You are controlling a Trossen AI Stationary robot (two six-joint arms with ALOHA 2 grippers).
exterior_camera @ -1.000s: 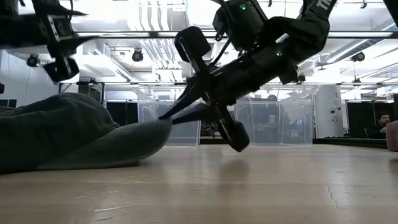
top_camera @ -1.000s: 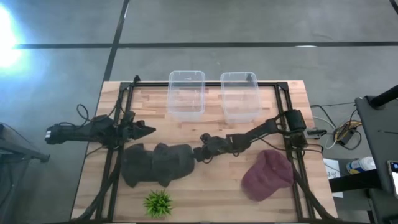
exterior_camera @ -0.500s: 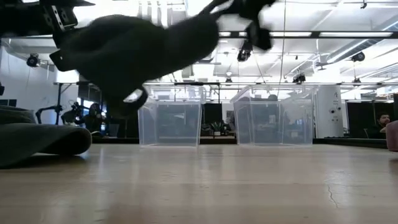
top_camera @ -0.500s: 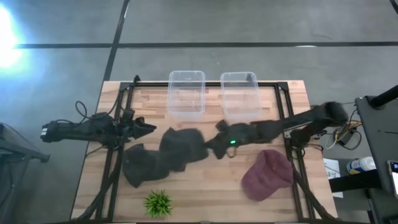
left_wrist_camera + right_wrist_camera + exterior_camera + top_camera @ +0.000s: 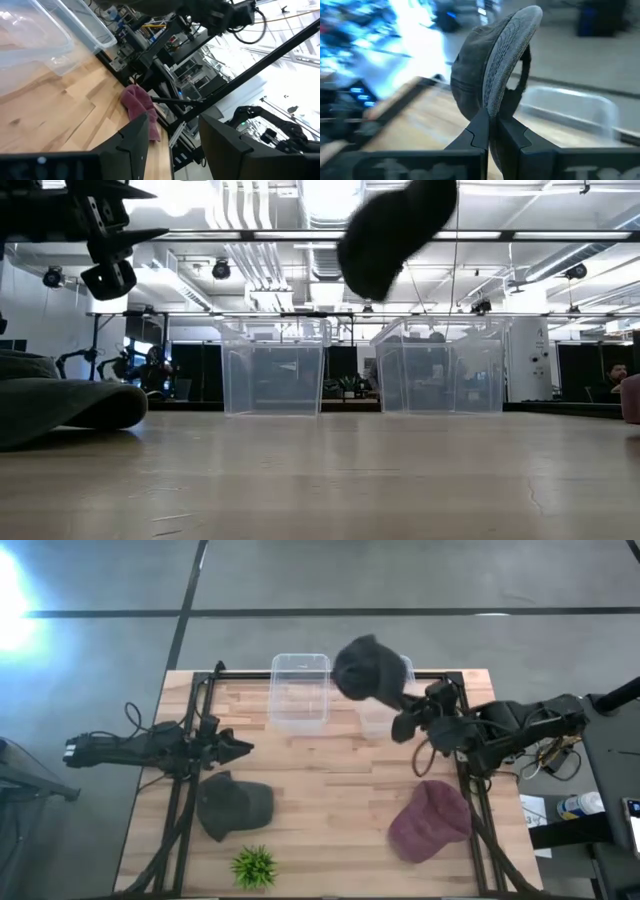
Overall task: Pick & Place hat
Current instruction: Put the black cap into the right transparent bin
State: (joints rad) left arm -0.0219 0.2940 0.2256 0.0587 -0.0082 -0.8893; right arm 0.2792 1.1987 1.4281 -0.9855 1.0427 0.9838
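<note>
A dark grey hat (image 5: 365, 668) hangs in the air over the right clear bin (image 5: 388, 720), held by my right gripper (image 5: 398, 705), which is shut on it. In the low view this hat (image 5: 395, 230) is well above the bins. A second dark hat (image 5: 235, 805) lies crown up on the table near the left side. A maroon hat (image 5: 430, 820) lies at the near right. My left gripper (image 5: 243, 748) hovers open above the table, just far of the second dark hat. My right gripper pinches the dark grey hat by the edge of its stitched brim (image 5: 492, 107) between its two fingers (image 5: 479, 131). The hat is lifted clear of everything and sticks out beyond the fingertips, its crown away from the gripper and its back strap (image 5: 524, 75) showing.
Two clear bins stand side by side at the far edge, the left one (image 5: 300, 690) uncovered. A small green plant (image 5: 253, 865) sits at the near edge beside the second dark hat. A black frame (image 5: 455, 690) borders the wooden table.
My right gripper has lifted the dark grey hat off the table from beside the second dark hat. It swung the hat up and toward the far right, until it was over the right bin. The second dark hat stayed where it was.
</note>
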